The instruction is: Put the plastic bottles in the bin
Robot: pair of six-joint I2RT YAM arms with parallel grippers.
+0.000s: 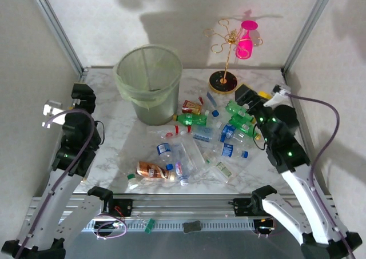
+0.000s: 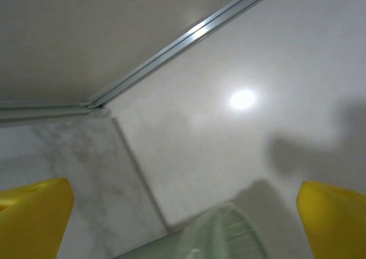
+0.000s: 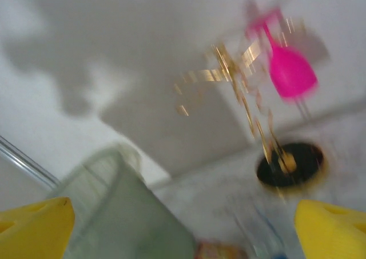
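Left claw (image 2: 183, 222) wide open and empty, by the left edge of the counter (image 1: 108, 156); right claw (image 3: 183, 224) likewise open, empty, over bottles (image 1: 191, 119) strewn mid-counter; bin (image 1: 150, 111) back left of centre, seemingly unfilled; whole pile left to move; gold stand (image 1: 226, 53) with pink glass (image 1: 247, 39) crowding far right.

Translucent grey-green round plastic bin (image 1: 150, 107), white grey-veined marble bench (image 1: 114, 150), bright green plastic bottles (image 1: 191, 119), clear blue-capped plastic bottles (image 1: 229, 151), hot-pink plastic cup (image 1: 246, 40), gold wire stand (image 1: 227, 48).

Gold stand (image 1: 226, 64) blocks just ahead of the right pincer (image 3: 184, 222); bottles (image 1: 191, 119) crowd the bench (image 1: 114, 150) below it; leftward, the bin (image 1: 148, 87) stands open-topped.
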